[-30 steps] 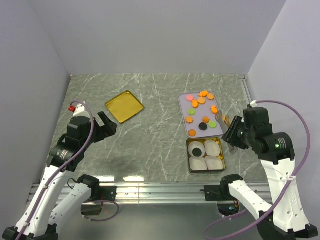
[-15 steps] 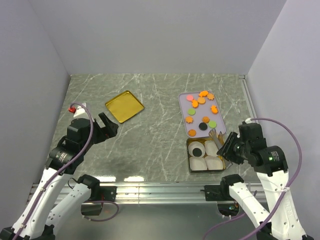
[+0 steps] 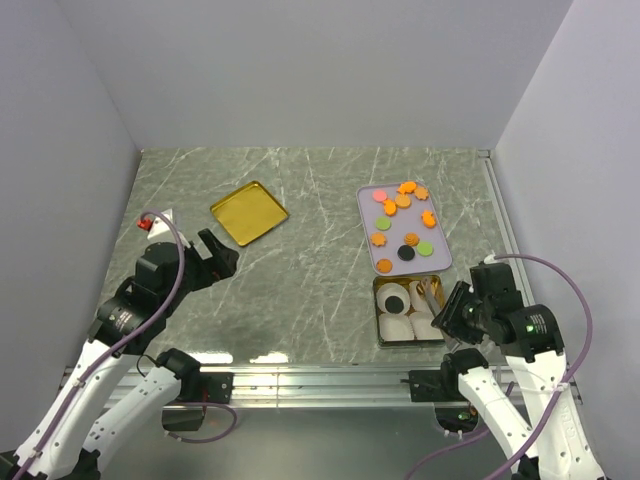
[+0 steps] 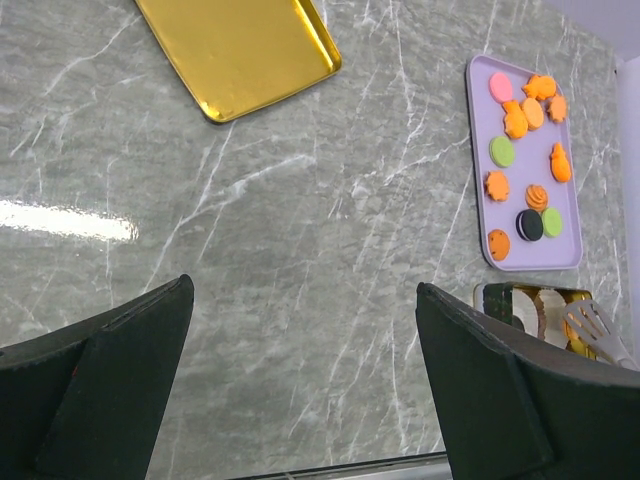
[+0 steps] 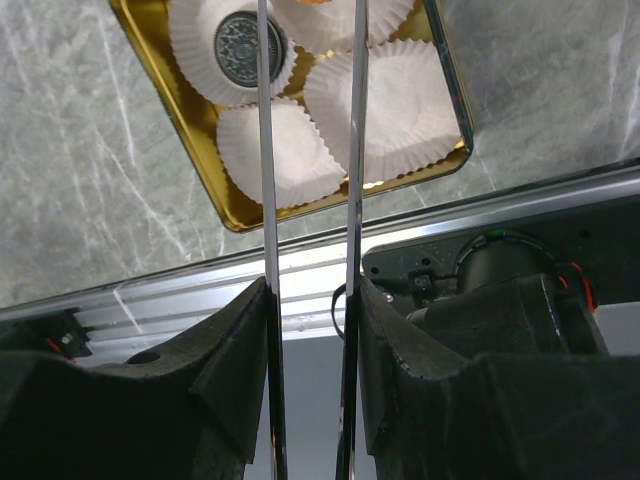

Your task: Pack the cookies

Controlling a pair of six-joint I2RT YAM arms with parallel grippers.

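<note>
Lilac tray (image 3: 404, 226) holds flat-lying multicoloured cookies (image 3: 403, 201); gold tin (image 5: 213, 183) holds white paper cups (image 5: 410, 110), one with black cookie (image 5: 238, 42); left gripper (image 4: 304, 285) gapes; right gripper (image 5: 312, 290) clamps silver tongs (image 5: 264, 150).

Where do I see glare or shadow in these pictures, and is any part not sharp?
Top external view: white glare patches on the table near its bottom edge, and a soft shadow at lower left. Left wrist view: one bright glare streak on the table; the left gripper looks dark and slightly soft. Right wrist view: the tongs shine like mirrors.
</note>
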